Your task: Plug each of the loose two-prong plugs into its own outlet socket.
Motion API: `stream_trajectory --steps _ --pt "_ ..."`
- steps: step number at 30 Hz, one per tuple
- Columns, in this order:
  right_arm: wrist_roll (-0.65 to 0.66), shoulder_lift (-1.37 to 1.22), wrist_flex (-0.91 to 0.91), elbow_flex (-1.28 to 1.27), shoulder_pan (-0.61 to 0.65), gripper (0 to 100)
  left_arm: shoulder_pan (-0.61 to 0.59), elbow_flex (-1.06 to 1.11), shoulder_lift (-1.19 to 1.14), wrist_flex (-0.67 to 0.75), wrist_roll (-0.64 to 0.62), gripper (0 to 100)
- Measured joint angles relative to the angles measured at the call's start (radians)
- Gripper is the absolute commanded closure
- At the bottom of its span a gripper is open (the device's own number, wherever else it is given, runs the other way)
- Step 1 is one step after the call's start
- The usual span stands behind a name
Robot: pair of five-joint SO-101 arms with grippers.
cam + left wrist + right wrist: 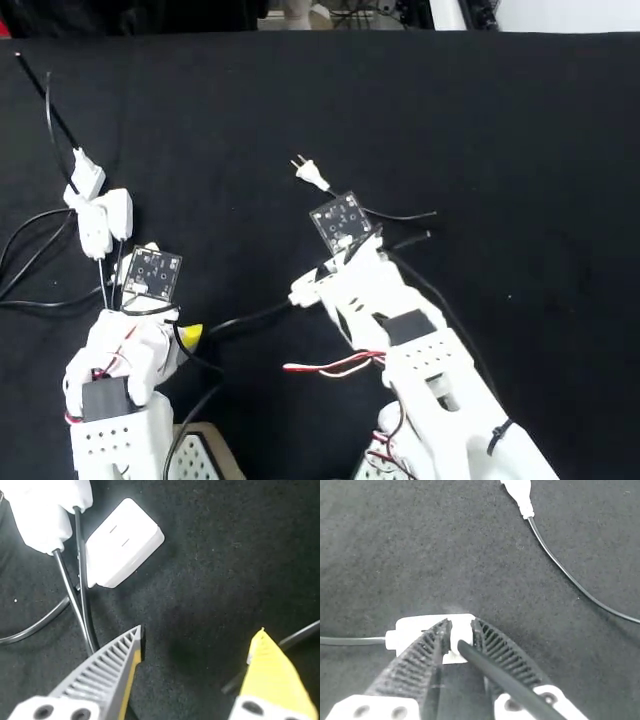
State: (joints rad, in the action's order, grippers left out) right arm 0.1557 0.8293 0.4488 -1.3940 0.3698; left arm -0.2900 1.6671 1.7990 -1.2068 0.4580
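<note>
A loose white two-prong plug [311, 175] lies mid-table on a thin black cord; the same plug [519, 491] shows beyond my right gripper. My right gripper [303, 290] is shut on a white corded block [420, 632] resting on the black cloth; whether it is a plug or a socket I cannot tell. A white outlet socket [124, 542] with two slots lies ahead of my left gripper [200, 635], which is open and holds nothing. Its yellow fingertip [190, 335] pokes out beside the left arm. A second white corded piece [45, 510] sits beside the socket.
White outlet pieces [103, 218] cluster at the left with several black cords [30, 250] trailing off the table's left edge. A black cable [240, 320] runs between the two arms. A red-and-white wire [325, 368] hangs from the right arm. The far right of the black cloth [500, 120] is bare.
</note>
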Motion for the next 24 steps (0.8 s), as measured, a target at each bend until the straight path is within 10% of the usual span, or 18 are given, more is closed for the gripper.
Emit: stream_trajectory --steps 15,24 --pt "0.0 -0.284 0.0 0.129 0.0 97.5 0.0 0.0 0.0 0.0 0.0 67" --pt "0.0 -0.382 0.014 0.195 0.009 67.0 0.0 0.0 0.0 0.0 0.0 67"
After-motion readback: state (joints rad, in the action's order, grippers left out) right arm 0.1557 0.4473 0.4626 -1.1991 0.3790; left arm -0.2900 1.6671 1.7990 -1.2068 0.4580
